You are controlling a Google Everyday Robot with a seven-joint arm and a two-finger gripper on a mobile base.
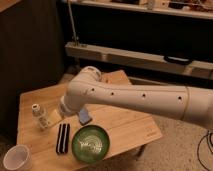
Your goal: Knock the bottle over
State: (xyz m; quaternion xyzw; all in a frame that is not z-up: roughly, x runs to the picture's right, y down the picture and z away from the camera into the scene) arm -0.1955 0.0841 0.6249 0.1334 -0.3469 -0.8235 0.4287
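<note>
The bottle [37,112], small and clear with a white cap, stands upright near the left side of the wooden table [125,127]. My gripper [50,120] is at the end of the white arm [130,97], high over the table. It sits to the right of the bottle and well above it, not touching it. The arm reaches in from the right and hides the table behind it.
A white cup [15,158] stands at the front left corner. A black flat object [62,137], a green bowl [91,143] and a small blue thing [85,118] lie in front of the arm. A dark shelf unit [130,55] stands behind the table.
</note>
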